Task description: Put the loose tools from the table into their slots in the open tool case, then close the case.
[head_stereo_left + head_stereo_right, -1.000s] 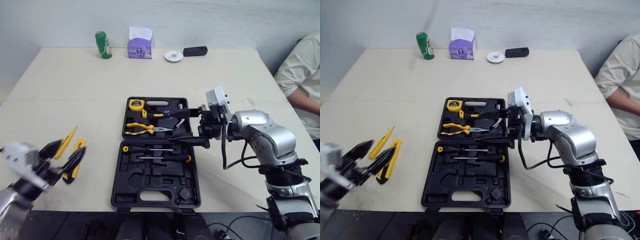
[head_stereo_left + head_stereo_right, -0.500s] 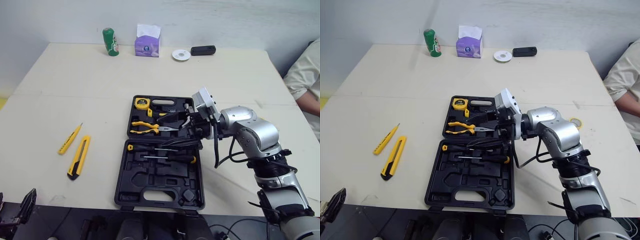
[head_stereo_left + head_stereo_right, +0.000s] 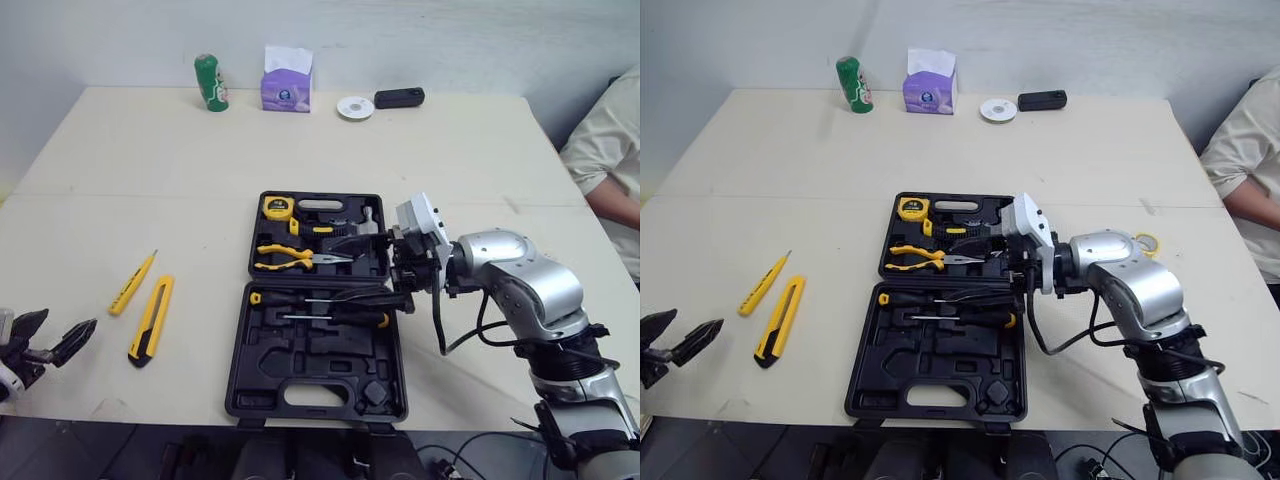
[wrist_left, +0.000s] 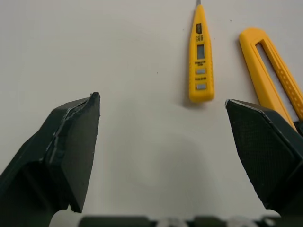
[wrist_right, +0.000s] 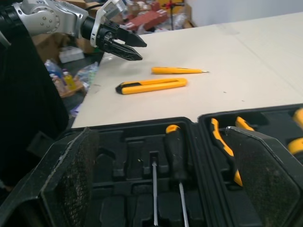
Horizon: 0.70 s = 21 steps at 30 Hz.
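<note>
The yellow utility knife and a slimmer yellow pen-shaped tool, probably a voltage tester, lie side by side on the table, left of the open tool case. The left gripper hovers near the table's front edge, just short of both tools, fingers spread wide and empty. The right gripper hangs over the case's right side, above the screwdrivers, its fingers also apart, holding nothing.

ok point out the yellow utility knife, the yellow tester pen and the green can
yellow utility knife (image 3: 151, 320), left eye view, middle of its handle
yellow tester pen (image 3: 131, 284), left eye view, middle of its body
green can (image 3: 209, 84), left eye view, its side
</note>
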Each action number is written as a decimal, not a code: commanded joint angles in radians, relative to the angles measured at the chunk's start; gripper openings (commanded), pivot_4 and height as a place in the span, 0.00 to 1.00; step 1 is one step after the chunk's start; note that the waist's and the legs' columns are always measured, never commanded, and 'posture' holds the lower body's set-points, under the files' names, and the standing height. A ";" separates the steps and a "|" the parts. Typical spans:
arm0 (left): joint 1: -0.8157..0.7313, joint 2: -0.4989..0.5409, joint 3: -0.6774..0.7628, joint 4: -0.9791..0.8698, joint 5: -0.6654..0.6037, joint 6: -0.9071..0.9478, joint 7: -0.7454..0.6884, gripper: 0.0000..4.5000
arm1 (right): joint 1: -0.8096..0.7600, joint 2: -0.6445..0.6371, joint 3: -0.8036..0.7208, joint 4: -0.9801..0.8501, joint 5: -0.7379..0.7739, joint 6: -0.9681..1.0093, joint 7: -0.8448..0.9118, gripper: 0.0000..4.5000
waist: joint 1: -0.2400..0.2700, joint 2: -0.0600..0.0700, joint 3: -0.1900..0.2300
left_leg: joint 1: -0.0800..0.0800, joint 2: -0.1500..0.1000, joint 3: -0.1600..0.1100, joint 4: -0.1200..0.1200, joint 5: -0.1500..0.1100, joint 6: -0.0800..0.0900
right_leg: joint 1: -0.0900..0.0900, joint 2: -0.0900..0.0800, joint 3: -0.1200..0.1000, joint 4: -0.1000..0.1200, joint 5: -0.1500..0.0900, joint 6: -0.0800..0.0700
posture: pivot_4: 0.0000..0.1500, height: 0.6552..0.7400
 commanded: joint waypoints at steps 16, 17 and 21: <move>-0.309 0.042 -0.275 0.237 0.124 -0.008 -0.062 1.00 | 0.055 -0.034 -0.070 -0.155 0.071 0.041 -0.110 0.98 | 0.002 -0.001 0.000 | 0.001 0.000 0.002 0.000 0.003 -0.001 | 0.000 0.000 0.001 0.002 0.000 0.001 | 1.00 0.90; -0.317 0.038 -0.283 0.245 0.127 -0.010 -0.063 1.00 | 0.056 -0.035 -0.072 -0.158 0.071 0.042 -0.112 0.98 | 0.003 0.000 0.000 | 0.001 0.000 0.002 0.000 0.003 -0.001 | 0.000 0.000 0.001 0.002 0.000 0.001 | 1.00 0.90; -0.331 0.023 -0.289 0.235 0.115 0.008 -0.063 0.82 | 0.057 -0.041 -0.077 -0.169 0.074 0.046 -0.118 1.00 | 0.011 0.000 0.000 | 0.002 0.000 0.002 0.000 0.003 -0.001 | 0.000 0.000 0.001 0.002 0.000 0.001 | 1.00 0.90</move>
